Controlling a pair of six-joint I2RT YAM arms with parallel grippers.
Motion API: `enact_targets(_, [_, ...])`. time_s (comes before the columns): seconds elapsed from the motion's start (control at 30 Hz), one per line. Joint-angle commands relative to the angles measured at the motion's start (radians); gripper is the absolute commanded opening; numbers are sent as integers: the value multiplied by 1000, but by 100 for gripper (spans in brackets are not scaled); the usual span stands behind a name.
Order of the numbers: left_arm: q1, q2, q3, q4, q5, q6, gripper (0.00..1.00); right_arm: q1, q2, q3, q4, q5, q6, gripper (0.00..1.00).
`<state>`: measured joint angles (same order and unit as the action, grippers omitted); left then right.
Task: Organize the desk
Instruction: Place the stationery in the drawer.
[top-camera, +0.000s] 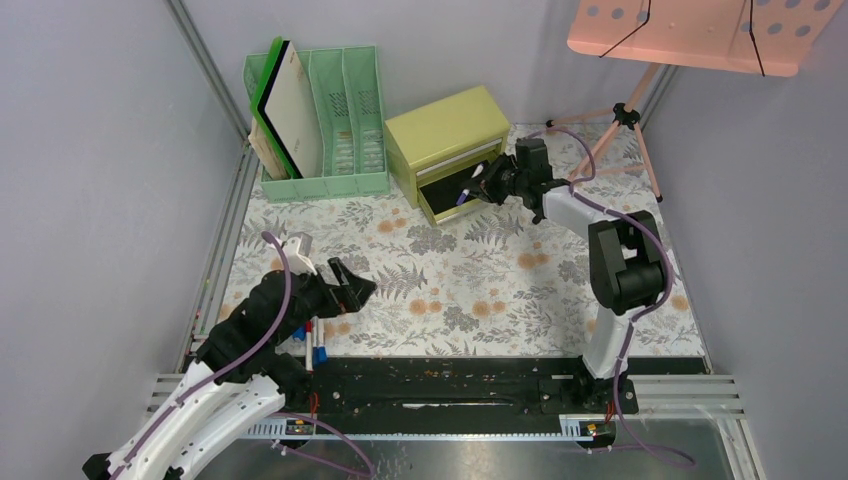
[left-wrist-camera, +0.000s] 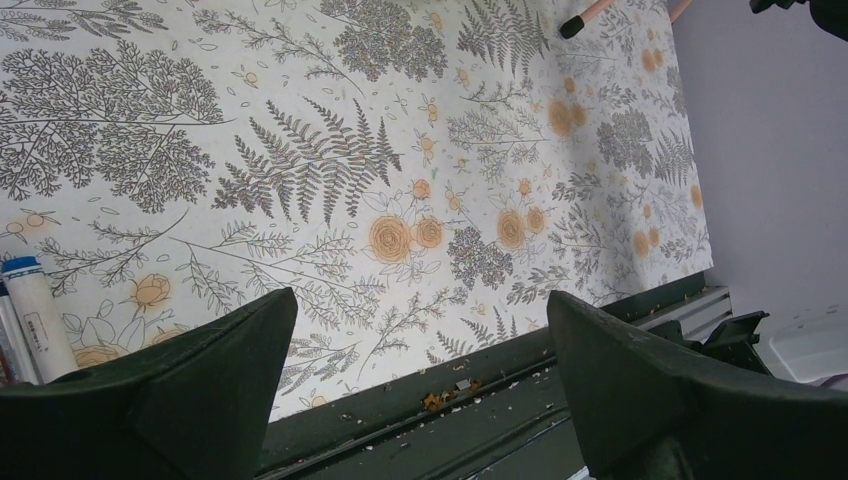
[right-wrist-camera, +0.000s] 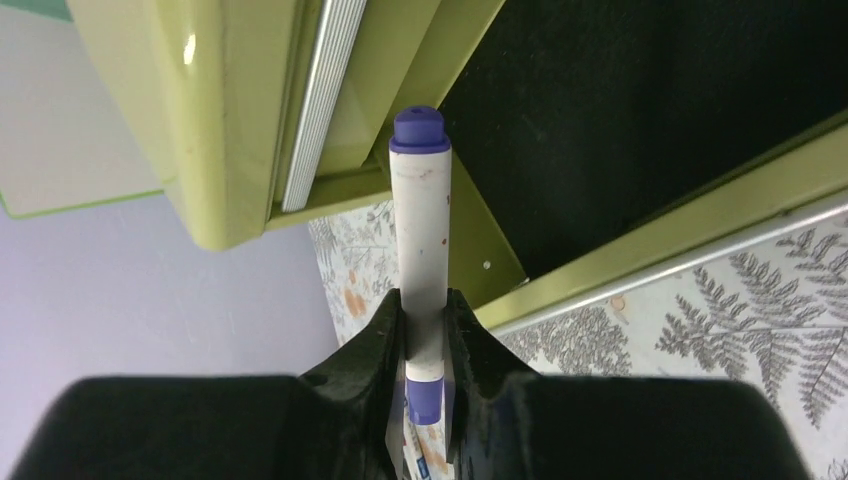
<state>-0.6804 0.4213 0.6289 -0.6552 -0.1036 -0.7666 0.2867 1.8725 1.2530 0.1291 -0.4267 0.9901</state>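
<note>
1. The surface (top-camera: 470, 290), pale and printed with grey ferns and orange flowers, fills the walled space from the black rail at the arms' bases to the back wall.
2. A pink perforated board (top-camera: 690, 35) on a tripod (top-camera: 625, 115) stands at the far right corner.
3. A green file rack (top-camera: 350, 110) sits at the far left against the back wall, with a white board (top-camera: 295, 110) leaning in its left slot.
4. A yellow-green drawer chest (top-camera: 445, 125) stands just right of the rack, and its lower drawer (top-camera: 450, 200) is pulled out, showing a black inside.
5. The left fingers (left-wrist-camera: 220, 370) are spread fully wide and hold nothing, hanging high over the near-left part of the surface.
6. The right fingers (right-wrist-camera: 375, 340) are at the open drawer's right front, closed tightly on a marker (right-wrist-camera: 420, 230).
7. The marker is white with a purple cap, and its capped end points at the drawer's front corner.
8. A small white pen with a blue cap (left-wrist-camera: 35, 310) lies on the surface beside the left fingers
</note>
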Motion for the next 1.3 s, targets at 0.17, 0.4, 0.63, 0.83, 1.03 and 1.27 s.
enact_targets(0.17, [0,-27,18,-12,36,-19,99,-8,88,116,26,56,26,14])
enact_targets(0.4, [0,-25,6,-11,33,-26,99,-10,102,152,-27,54,-16,50])
enact_targets(0.63, [0,-11,12,-11,40,-12,99,-12,60,131,10,14,-41,60])
enact_targets(0.83, [1,-2,10,-26,16,-26,99,-12,-35,48,25,5,-75,64])
enact_targets(1.03, [1,21,-4,-68,-62,-60,99,-12,-133,-65,30,-21,-96,64])
enact_targets(1.27, [0,124,12,-162,-138,-78,99,-12,-264,-277,73,-47,-108,65])
